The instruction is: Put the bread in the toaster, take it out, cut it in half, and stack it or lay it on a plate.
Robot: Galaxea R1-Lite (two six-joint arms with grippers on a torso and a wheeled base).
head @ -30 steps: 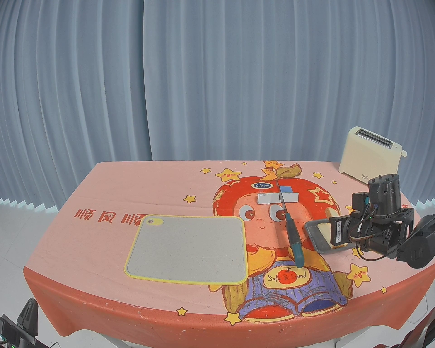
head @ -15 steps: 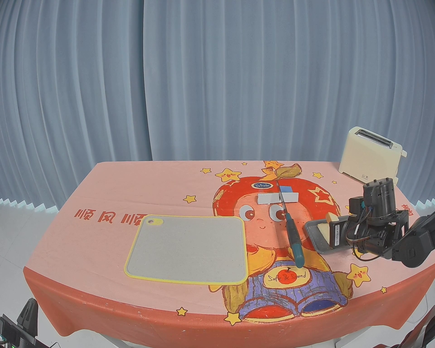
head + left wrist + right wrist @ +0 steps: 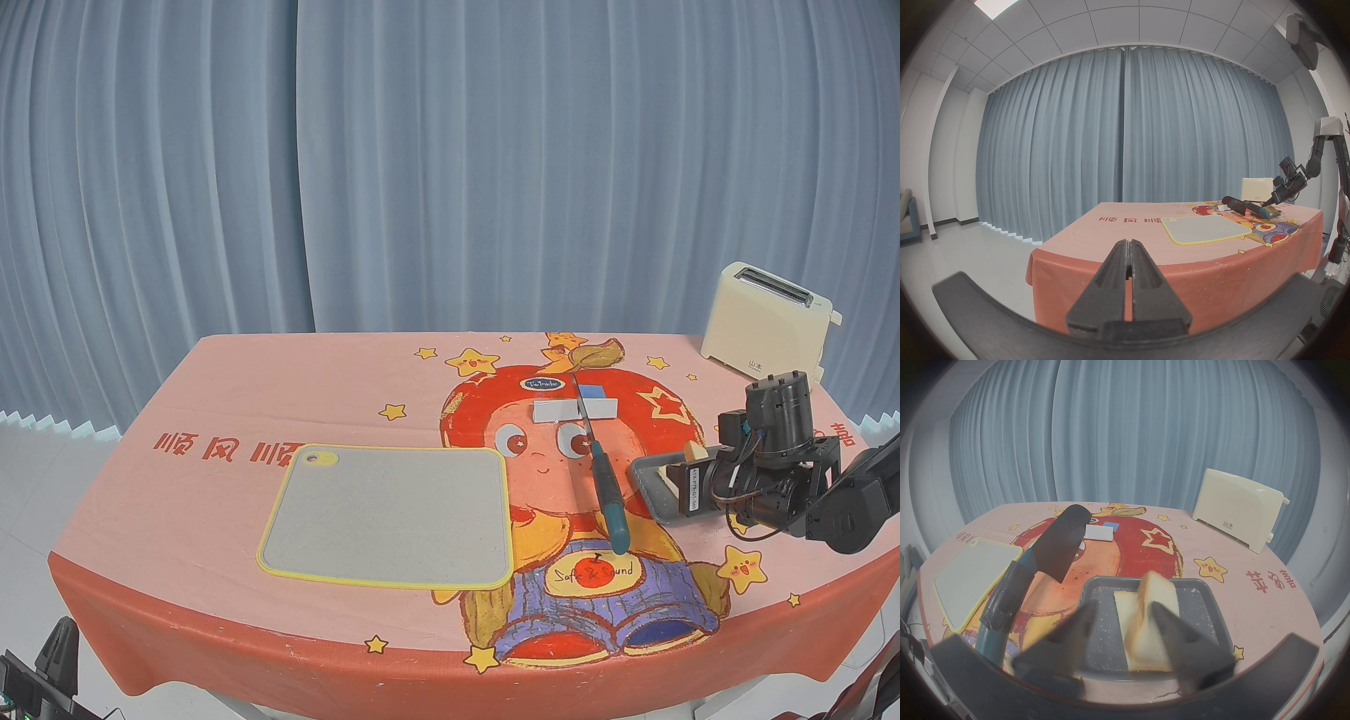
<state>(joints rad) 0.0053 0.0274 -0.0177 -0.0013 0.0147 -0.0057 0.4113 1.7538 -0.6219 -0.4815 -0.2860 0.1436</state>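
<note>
Now the right gripper (image 3: pixel 1124 604) straddles a tilted bread slice (image 3: pixel 1151 615) in the grey tray (image 3: pixel 1202 613). Its jaws are spread, with the slice on edge between them. The slice's long axis runs straight out along the fingers, against one and seemingly clear of the other. A flat slice (image 3: pixel 1124 622) lies beneath. The left gripper (image 3: pixel 1129 243), clenched empty, hangs well away. Since a second ago the right wrist has sunk toward the tray.

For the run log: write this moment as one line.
right tool: open, straddling tilted bread on tray | left tool: shut, away from table | knife: beside tray
</note>
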